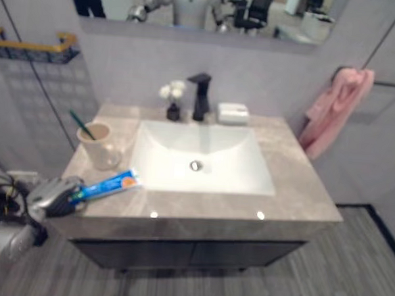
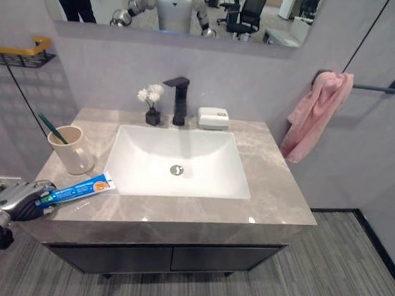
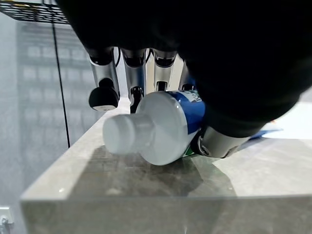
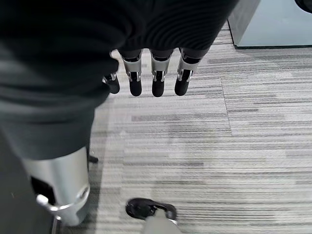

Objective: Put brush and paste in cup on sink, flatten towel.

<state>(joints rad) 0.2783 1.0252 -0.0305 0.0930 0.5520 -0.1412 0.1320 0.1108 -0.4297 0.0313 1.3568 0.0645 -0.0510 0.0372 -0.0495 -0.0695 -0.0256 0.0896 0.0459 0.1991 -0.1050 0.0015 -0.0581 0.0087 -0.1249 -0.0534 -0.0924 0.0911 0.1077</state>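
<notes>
Gripping: my left hand was curled around the cap end of the toothpaste tube, fingers above and thumb beneath, at the counter's seven-o'clock corner.
Paste position: the tube was held just above the stone, its tail pointing toward the basin, cap end just at the counter edge.
Cup: the beige cup stood at about nine o'clock from the basin, close to the tube, a green toothbrush already leaning in it.
Right hand: my right hand hung over the floor, fingers straight and relaxed, holding nothing.
Towel: the pink towel hung bunched on the wall bar at two o'clock, not yet flattened.
Risk: I judged the smooth cap end could slip from my hold and drop off the edge; swinging the tail could also tip the cup.
</notes>
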